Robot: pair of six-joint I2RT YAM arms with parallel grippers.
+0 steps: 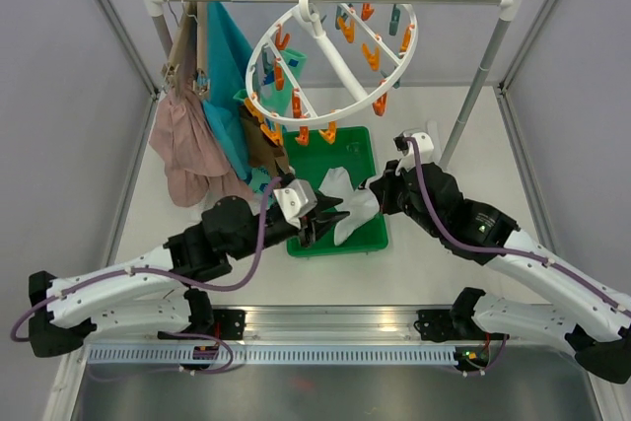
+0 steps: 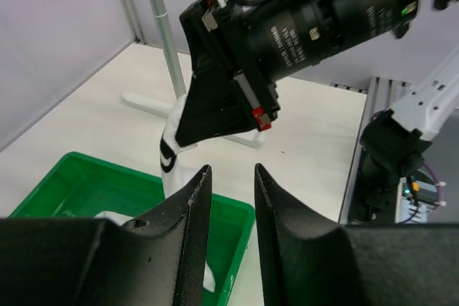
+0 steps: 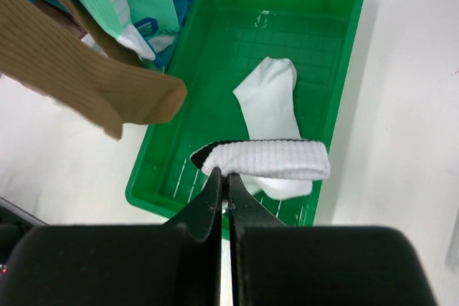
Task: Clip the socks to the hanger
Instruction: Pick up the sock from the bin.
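Observation:
A white sock (image 3: 267, 160) with a dark cuff stripe hangs over the green tray (image 3: 323, 34), and my right gripper (image 3: 226, 177) is shut on the edge of its cuff. From above, this sock (image 1: 353, 209) shows between the two grippers. My left gripper (image 2: 231, 177) stands open just beside it with nothing between its fingers (image 2: 193, 206). Its camera shows the right gripper and the striped sock (image 2: 171, 154) hanging under it. The round white hanger (image 1: 335, 56) with orange and teal pegs hangs from the rail. A brown sock (image 3: 93, 77) and a mint patterned sock (image 3: 136, 5) hang from it.
A teal garment (image 1: 229, 76) and a pink garment (image 1: 187, 150) hang on tan hangers at the rail's left end. The rail's right post (image 1: 483, 76) and its foot stand close behind the right arm. The tray (image 1: 340, 160) lies under the hanger.

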